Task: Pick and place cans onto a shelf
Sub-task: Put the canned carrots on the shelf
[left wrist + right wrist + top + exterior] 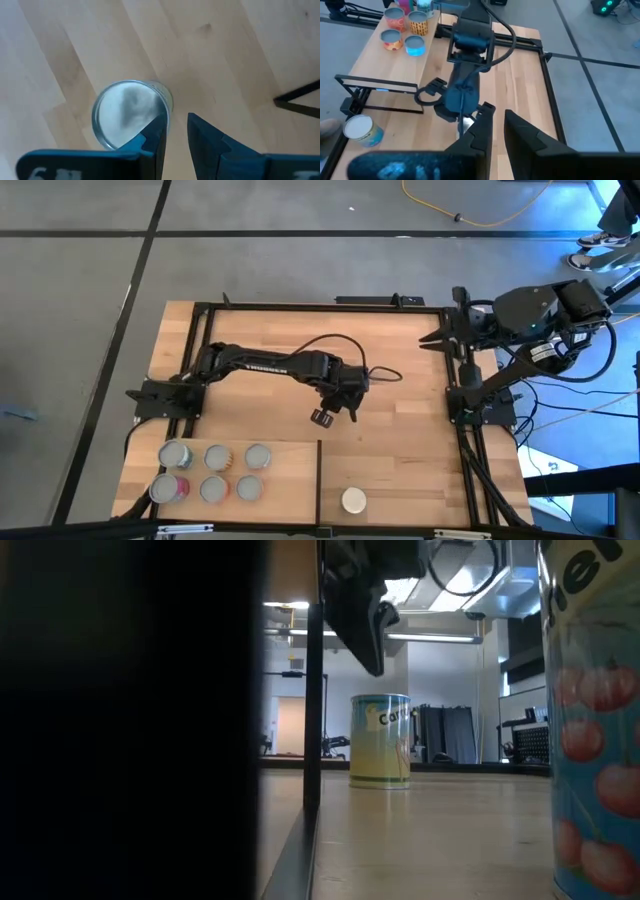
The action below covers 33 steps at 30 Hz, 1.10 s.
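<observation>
Silver-topped can [129,112] stands mid-table under my left claw [176,121], beside one finger, not between them; the claw is open and empty. Step in hand: pickup approach; next, I centre over the can, descend, close, then carry it to the shelf [290,475]. My right claw [436,338] waits at the table's right edge, slightly open.

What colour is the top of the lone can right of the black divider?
White or cream; the lone can shows best in the high view.
</observation>
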Each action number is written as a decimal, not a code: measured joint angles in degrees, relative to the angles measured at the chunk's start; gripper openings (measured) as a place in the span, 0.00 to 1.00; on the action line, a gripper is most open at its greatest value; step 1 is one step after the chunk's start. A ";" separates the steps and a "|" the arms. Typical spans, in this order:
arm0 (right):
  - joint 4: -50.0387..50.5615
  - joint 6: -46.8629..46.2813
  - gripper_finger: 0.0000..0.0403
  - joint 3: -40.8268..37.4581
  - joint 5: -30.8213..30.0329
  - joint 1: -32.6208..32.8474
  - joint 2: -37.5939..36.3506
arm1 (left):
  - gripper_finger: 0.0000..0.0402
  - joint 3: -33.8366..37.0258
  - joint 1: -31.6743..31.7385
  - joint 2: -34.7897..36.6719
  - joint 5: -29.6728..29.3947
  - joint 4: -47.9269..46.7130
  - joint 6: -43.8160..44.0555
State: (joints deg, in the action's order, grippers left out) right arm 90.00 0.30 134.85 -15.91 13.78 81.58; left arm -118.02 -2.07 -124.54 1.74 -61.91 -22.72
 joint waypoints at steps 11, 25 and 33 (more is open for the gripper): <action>0.00 0.15 0.12 0.00 0.01 -0.02 0.02 | 0.18 6.01 -0.20 0.14 -3.71 6.27 -0.25; 0.00 0.17 0.12 0.00 0.69 -0.02 0.02 | 0.18 6.01 -0.09 0.14 -4.02 6.47 -0.26; 0.01 0.17 0.12 0.00 0.62 -0.02 0.02 | 0.04 6.01 0.09 0.14 -6.13 5.45 0.99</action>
State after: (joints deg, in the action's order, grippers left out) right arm 90.00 0.47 134.85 -15.29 13.76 81.60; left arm -112.01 -1.98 -124.40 -4.40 -56.46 -21.73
